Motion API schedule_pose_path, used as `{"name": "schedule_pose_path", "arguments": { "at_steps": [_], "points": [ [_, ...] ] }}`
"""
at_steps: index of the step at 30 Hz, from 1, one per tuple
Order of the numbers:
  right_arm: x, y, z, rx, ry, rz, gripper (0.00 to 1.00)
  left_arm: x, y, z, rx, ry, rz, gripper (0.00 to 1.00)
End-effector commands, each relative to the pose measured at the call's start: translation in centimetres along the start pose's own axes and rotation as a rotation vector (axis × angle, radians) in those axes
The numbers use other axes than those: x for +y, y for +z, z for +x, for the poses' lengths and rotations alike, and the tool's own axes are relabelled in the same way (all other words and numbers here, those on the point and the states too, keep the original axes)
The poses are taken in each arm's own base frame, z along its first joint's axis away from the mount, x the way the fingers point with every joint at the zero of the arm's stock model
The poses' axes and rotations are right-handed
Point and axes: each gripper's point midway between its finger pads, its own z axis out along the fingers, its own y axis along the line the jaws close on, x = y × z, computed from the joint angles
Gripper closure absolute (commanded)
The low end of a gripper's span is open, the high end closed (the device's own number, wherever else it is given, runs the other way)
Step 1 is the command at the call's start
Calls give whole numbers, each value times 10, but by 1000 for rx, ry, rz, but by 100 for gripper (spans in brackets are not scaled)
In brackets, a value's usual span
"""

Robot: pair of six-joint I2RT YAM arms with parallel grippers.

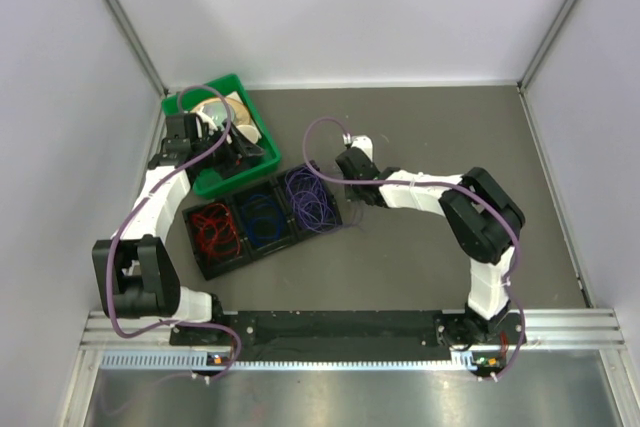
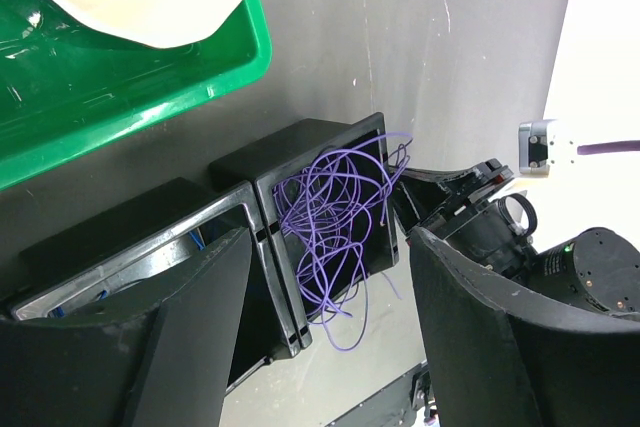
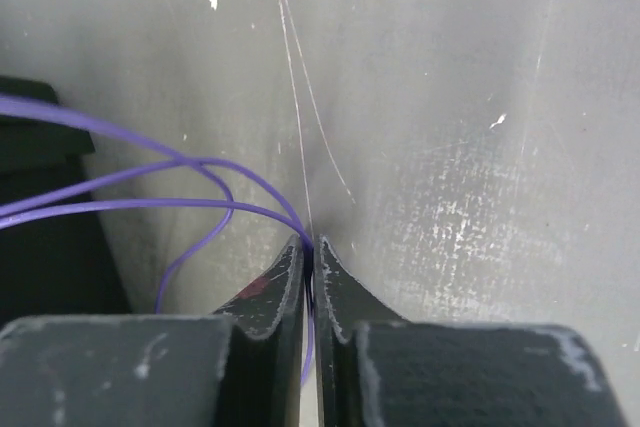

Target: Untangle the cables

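Note:
The cables lie sorted in a black three-part tray [image 1: 205, 265]: red cables [image 1: 215, 229], blue cables [image 1: 262, 215] and purple cables [image 1: 310, 197]. My right gripper [image 1: 338, 192] sits at the right edge of the purple compartment. In the right wrist view it [image 3: 311, 247] is shut on a purple cable [image 3: 150, 172], low over the table. My left gripper [image 1: 238, 152] hangs over the green bin, open and empty. In its view the gripper [image 2: 330, 247] frames the purple cables [image 2: 330, 212], which spill over the tray's edge [image 2: 265, 217].
A green bin [image 1: 215, 185] holding a cream-coloured round object [image 1: 225, 112] stands behind the tray at the left. White walls close in the grey table [image 1: 450, 137] on three sides. The arms' black base rail [image 1: 330, 327] runs along the near edge.

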Motion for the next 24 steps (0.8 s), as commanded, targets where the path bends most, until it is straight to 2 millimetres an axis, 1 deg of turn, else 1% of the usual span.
{"name": "schedule_pose_path", "arguments": {
  "at_steps": [1, 4, 5, 7, 8, 10, 12, 14, 15, 17, 19, 20, 22, 23, 24],
  "points": [
    [13, -21, -43, -95, 5, -44, 100, -11, -10, -6, -37, 46, 34, 30],
    [15, -36, -56, -123, 3, -61, 100, -11, -11, -5, -39, 53, 31, 30],
    [15, -41, -65, -138, 9, -68, 100, -10, -11, -5, -39, 52, 29, 30],
    [18, -50, -68, -136, 9, -84, 100, -9, -10, -3, -31, 51, 29, 30],
    [22, -57, -79, -151, 13, -106, 100, -8, -9, -3, -28, 57, 28, 30],
    [31, -63, -81, -118, 9, -136, 100, -8, -4, 3, 13, 57, 50, 29],
    [40, -70, -84, -95, 2, -165, 100, -3, 3, 12, 58, 58, 49, 29],
    [46, -76, -88, -89, 7, -184, 100, 6, 14, 21, 97, 53, 27, 29],
    [51, -79, -90, -86, 9, -200, 100, 4, 18, 26, 109, 62, 33, 29],
    [60, -85, -96, -87, 27, -234, 100, 9, 24, 33, 125, 58, 34, 29],
    [71, -88, -97, -70, 58, -273, 100, 14, 28, 35, 129, 48, 19, 29],
    [77, -90, -102, -78, 70, -292, 100, 18, 30, 34, 130, 42, 4, 29],
    [87, -90, -105, -74, 98, -316, 100, 20, 31, 34, 128, 37, -5, 29],
    [94, -94, -110, -84, 107, -331, 100, 21, 32, 34, 125, 28, -9, 30],
    [103, -96, -109, -82, 109, -343, 100, 24, 33, 31, 112, 24, -24, 30]
  ]
}}
